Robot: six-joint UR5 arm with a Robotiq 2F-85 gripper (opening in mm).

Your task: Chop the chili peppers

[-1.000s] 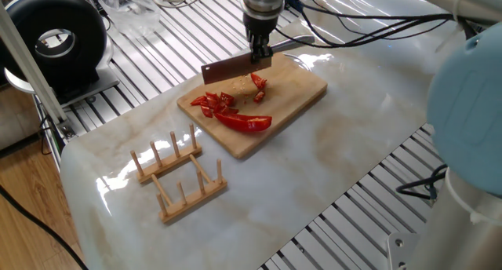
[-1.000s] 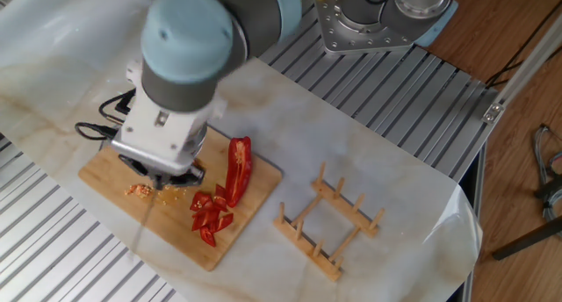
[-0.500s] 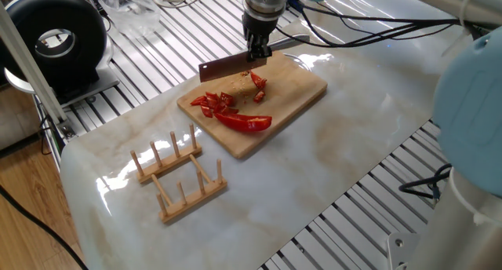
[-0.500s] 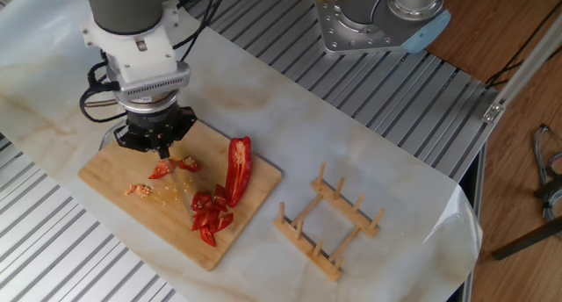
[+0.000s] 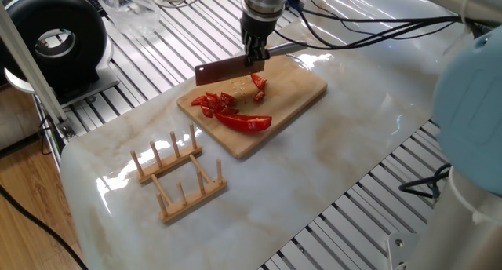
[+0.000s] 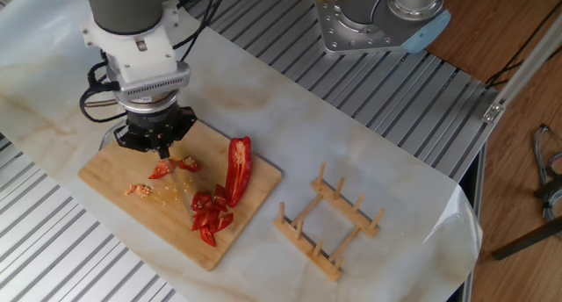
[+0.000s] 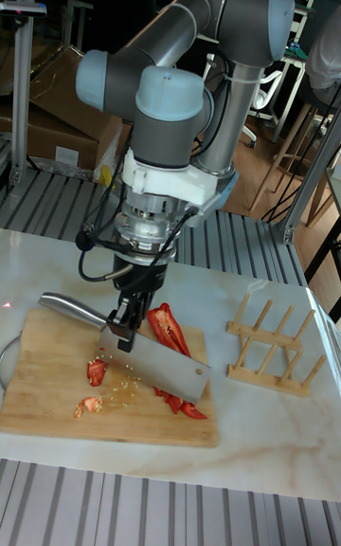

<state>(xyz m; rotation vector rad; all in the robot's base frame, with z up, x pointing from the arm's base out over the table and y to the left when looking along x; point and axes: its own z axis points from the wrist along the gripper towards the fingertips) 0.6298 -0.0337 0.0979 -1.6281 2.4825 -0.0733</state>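
Red chili peppers (image 5: 245, 121) lie on a bamboo cutting board (image 5: 302, 93): one long uncut half near the board's edge, a cluster of chopped bits (image 6: 209, 216) just off one of its ends, and a couple of loose pieces (image 6: 172, 167) with scattered seeds further in. In the other fixed view the long half (image 6: 238, 166) runs roughly from 12 to 6 o'clock, with the chopped cluster at its 7 o'clock end.

Above the board the gripper (image 7: 127, 317) has its fingers closed on a cleaver (image 7: 163, 366), clamped at the top of the blade beside the handle. The blade hangs clear of the board, not touching the peppers.

From the gripper in the other fixed view, the uncut half lies toward 3 o'clock, near but apart, and the loose pieces sit just below the fingers. In one fixed view the blade's long edge looks roughly parallel to the half, so I judge the next cut calls for shifting the blade over it and turning it to cross it.

Beyond the board, at about 4 o'clock in the other fixed view, a wooden peg rack (image 6: 329, 219) lies flat on the marbled table (image 5: 353, 152).
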